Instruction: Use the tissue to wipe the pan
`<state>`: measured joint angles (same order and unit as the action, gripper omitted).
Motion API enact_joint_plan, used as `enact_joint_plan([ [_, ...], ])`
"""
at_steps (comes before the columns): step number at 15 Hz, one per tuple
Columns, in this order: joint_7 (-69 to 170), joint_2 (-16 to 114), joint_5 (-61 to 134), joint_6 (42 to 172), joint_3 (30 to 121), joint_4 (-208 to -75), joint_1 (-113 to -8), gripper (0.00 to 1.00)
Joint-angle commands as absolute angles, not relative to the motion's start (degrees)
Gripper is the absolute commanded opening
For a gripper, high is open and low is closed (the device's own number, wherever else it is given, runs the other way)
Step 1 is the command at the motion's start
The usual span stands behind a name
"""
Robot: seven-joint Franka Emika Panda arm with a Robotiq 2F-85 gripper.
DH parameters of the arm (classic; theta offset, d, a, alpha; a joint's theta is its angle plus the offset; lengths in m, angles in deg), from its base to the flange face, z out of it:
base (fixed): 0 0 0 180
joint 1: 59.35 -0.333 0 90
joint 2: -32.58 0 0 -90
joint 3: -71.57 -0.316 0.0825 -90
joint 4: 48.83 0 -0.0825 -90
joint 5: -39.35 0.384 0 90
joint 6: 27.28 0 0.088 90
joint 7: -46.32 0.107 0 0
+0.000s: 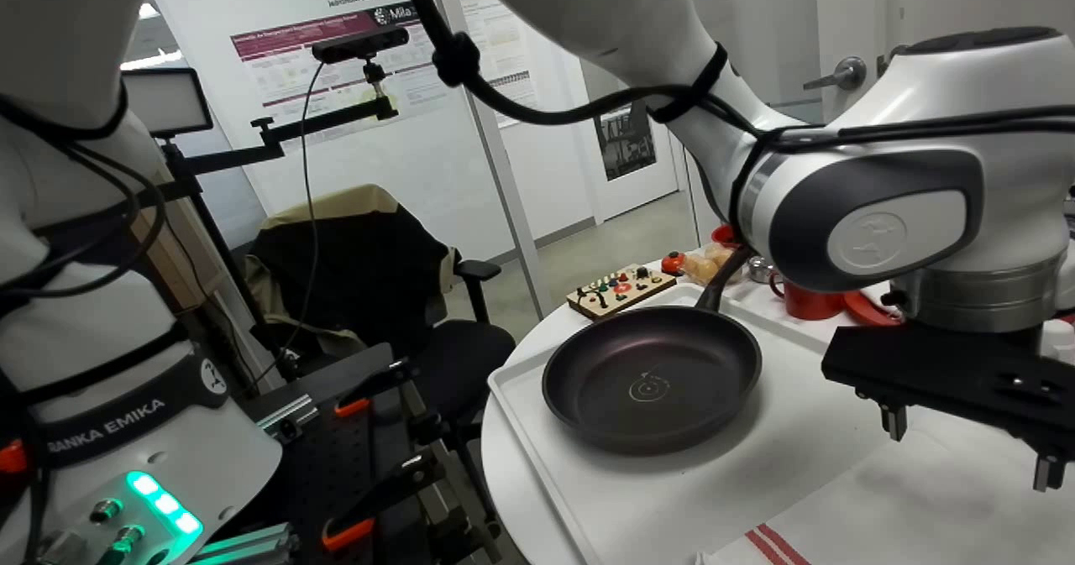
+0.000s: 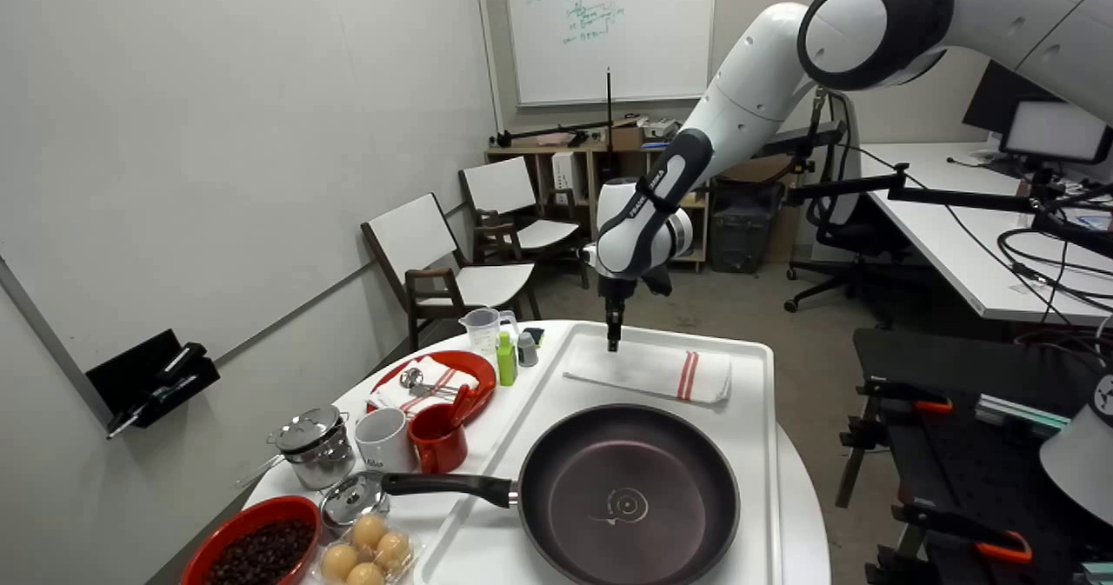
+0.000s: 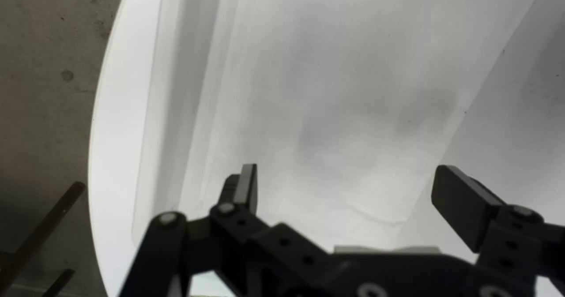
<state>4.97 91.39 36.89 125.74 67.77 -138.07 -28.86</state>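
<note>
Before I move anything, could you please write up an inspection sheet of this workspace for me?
Surface: white tray on a round white table.
Pan: on the tray, handle over its rim.
Tissue: the striped cloth on the tray.
Striped cloth: lying flat on the tray.
Clutter: red plate, white mug, red mug, eggs and red bowl, beside the tray.
Gripper: open, nothing held, above the tray.
Cables: black cable tied to the arm, one stretch sagging.
Surroundings: whiteboard, white-seated chairs, desk.

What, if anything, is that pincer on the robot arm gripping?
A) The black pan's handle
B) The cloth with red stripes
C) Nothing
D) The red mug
C: in the wrist view the pincer stands open, with nothing held between its fingers.
</note>
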Motion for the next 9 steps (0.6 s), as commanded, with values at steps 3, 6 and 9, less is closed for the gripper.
enact_joint_plan([
  [3,11.9,95.6,36.7,124.8,72.0,-135.2,-32.6,1.0],
  [6,14.6,97.1,36.2,124.5,73.0,-134.5,-33.9,1.0],
  [9,17.9,99.7,35.6,123.5,74.2,-131.9,-35.5,1.0],
])
